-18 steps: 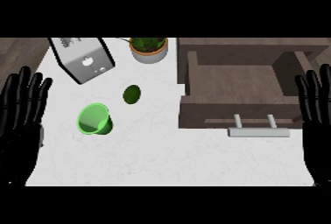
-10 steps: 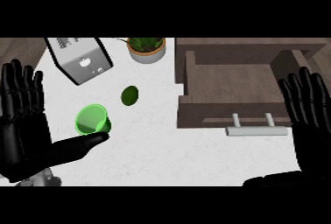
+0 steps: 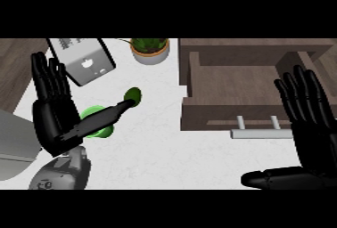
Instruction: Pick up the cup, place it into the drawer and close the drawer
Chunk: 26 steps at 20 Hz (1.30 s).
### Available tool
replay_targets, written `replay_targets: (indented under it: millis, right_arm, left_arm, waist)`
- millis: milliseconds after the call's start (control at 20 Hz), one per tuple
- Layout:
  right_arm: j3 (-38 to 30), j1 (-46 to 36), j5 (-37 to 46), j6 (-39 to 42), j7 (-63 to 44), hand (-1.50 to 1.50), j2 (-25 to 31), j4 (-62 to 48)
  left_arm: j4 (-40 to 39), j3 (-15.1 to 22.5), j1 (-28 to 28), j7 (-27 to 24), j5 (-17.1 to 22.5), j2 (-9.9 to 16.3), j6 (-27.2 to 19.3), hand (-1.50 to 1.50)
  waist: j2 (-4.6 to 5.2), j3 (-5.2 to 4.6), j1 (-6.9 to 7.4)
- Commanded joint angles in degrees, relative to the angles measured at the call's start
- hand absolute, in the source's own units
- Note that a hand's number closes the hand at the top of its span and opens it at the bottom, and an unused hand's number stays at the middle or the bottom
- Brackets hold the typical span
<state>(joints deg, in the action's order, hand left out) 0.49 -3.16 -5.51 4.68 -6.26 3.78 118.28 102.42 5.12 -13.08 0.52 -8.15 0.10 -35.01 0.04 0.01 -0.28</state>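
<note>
- My right hand (image 3: pixel 309 129) is open, fingers straight, at the counter's (image 3: pixel 164 147) right edge beside the drawer handle (image 3: pixel 260 132).
- My left hand (image 3: pixel 56 116) is open too, thumb crossing the green cup (image 3: pixel 92 116) near the left edge.
- The open drawer (image 3: pixel 244 87) sits further back right.
</note>
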Motion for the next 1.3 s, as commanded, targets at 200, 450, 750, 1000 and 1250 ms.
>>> replay_targets:
  millis: [200,450,750,1000,1250]
  right_arm:
    - [-1.92,-0.55,-1.39,0.91,0.62,-1.5,0.18,-1.52]
    - [-1.74,-4.54,-0.96,0.03,-2.93,-1.5,0.54,-0.33]
    - [-2.31,0.13,-0.22,0.77,2.4,-1.5,-0.05,-1.34]
    - [-0.43,-1.41,0.32,-0.22,-1.27,-1.5,-0.74,0.05]
    - [-1.55,-0.91,-0.07,0.87,1.63,-1.5,-0.44,-1.43]
  left_arm:
    - [-3.6,3.47,-1.68,-0.95,0.77,-0.09,-5.91,-1.5]
    - [-5.47,-2.41,-3.34,-0.34,1.19,-0.09,-1.84,-1.5]
    - [-4.88,2.51,3.3,-5.19,3.73,-0.1,-6.94,-1.5]
    - [-5.69,-2.02,4.81,-3.87,6.63,1.06,-2.84,-1.5]
    - [-4.75,2.05,10.99,-6.75,7.06,-0.09,-6.53,-1.5]
  waist:
    - [-0.05,-0.01,0.14]
    - [-0.05,-0.01,0.2]
    - [-0.06,-0.02,0.18]
    - [-0.07,-0.02,0.3]
    - [-0.09,-0.01,0.42]
